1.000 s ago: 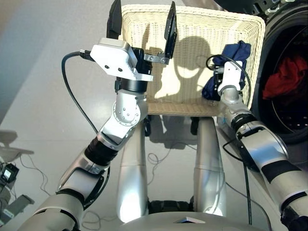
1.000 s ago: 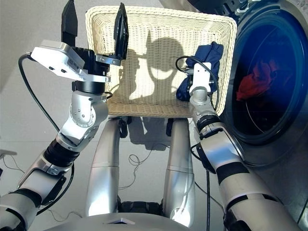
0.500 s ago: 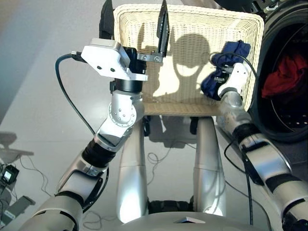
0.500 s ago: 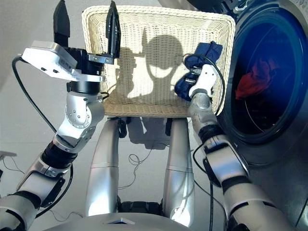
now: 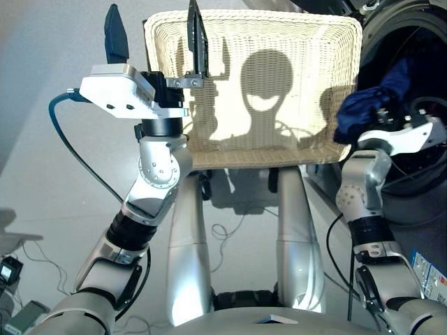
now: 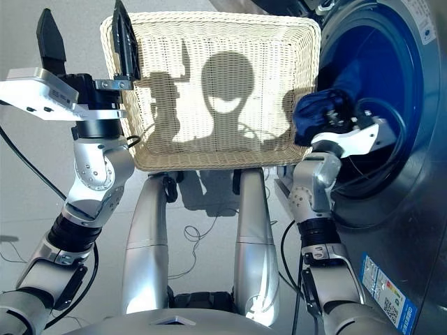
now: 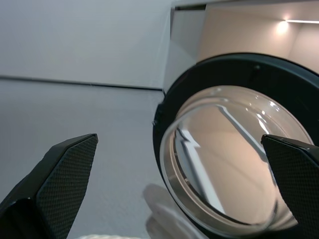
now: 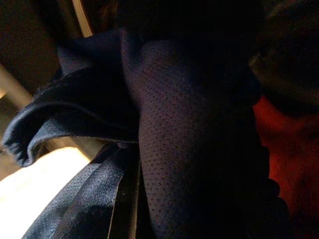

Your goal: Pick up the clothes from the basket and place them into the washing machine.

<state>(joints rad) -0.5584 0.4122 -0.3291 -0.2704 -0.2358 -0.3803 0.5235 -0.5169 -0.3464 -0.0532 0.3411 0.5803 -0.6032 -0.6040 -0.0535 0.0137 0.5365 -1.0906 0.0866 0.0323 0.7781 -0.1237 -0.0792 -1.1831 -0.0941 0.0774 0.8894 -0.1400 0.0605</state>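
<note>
The basket (image 5: 279,42) looks empty now. My right hand (image 5: 380,118) holds the last one, the navy blue garment (image 5: 367,105), at the washing machine (image 6: 391,91) mouth. My left hand (image 5: 157,38) is wide open.

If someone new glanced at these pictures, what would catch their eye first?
Probably the navy blue garment bunched at the right gripper, right at the washing machine porthole. Next, the pale wicker basket, with no clothes left in it, and the left gripper raised open at its far left corner.
</note>
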